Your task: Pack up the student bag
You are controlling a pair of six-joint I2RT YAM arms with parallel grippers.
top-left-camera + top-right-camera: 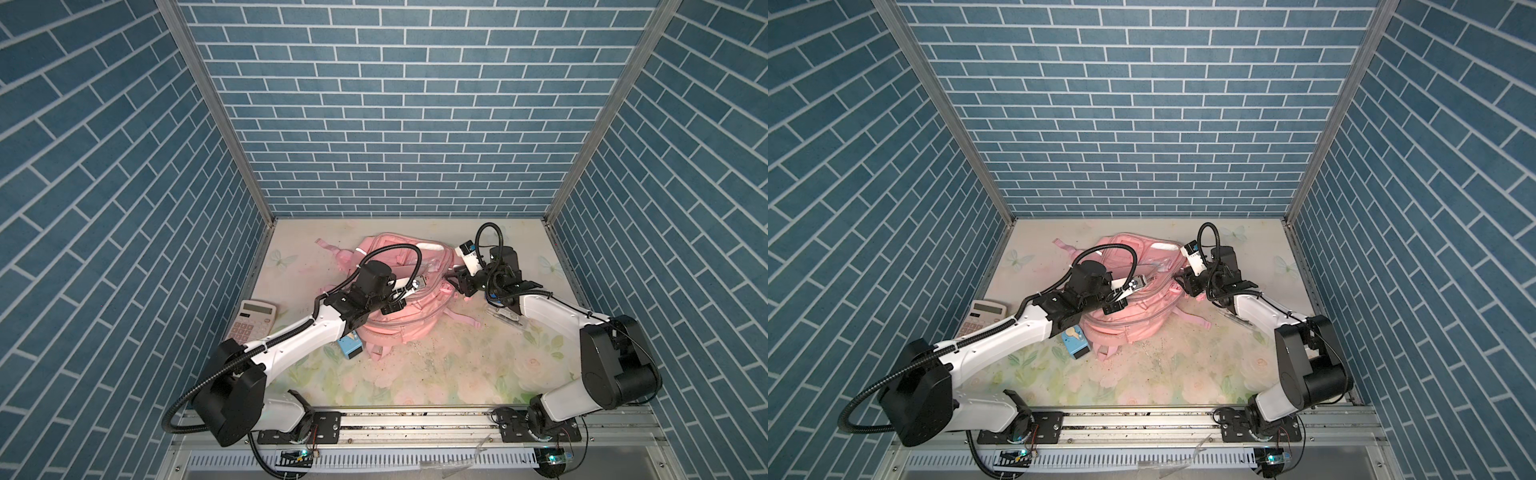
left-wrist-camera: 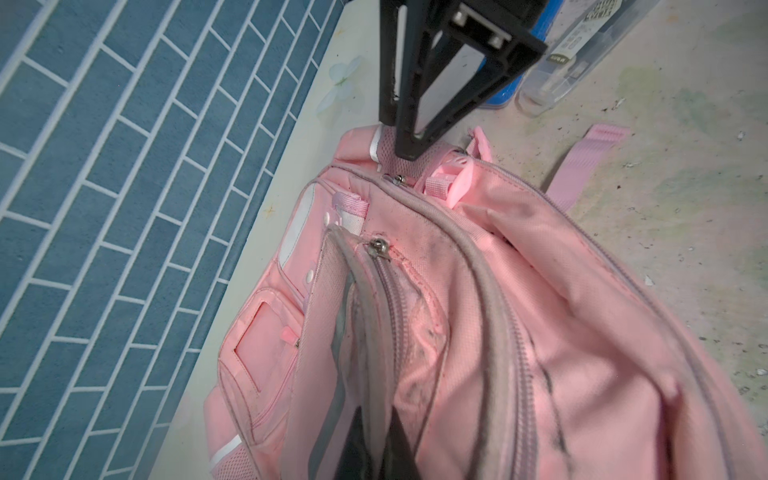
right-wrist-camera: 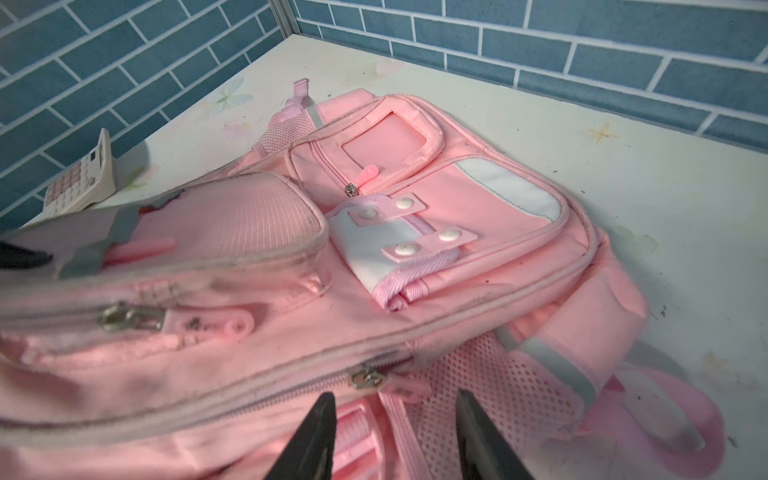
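The pink student bag (image 1: 399,328) (image 1: 1133,322) lies in the middle of the floral table, its zipped pockets facing up. My left gripper (image 1: 395,306) (image 1: 1115,308) (image 2: 380,449) reaches over the bag from the left. It is shut on a grey-trimmed zip edge of the bag (image 2: 457,332). My right gripper (image 1: 456,283) (image 1: 1185,282) (image 3: 395,419) is open at the bag's right side. It hovers over the mesh side pocket, close to a metal zip pull (image 3: 365,379). The left wrist view shows its fingers (image 2: 409,145) just above the bag's right side.
A cream calculator (image 1: 253,322) (image 1: 984,316) (image 3: 83,183) lies left of the bag. A small blue box (image 1: 349,347) (image 1: 1075,338) sits at the bag's near-left corner. A clear pencil case (image 1: 505,318) (image 2: 582,50) lies under the right arm. Blue brick walls enclose three sides.
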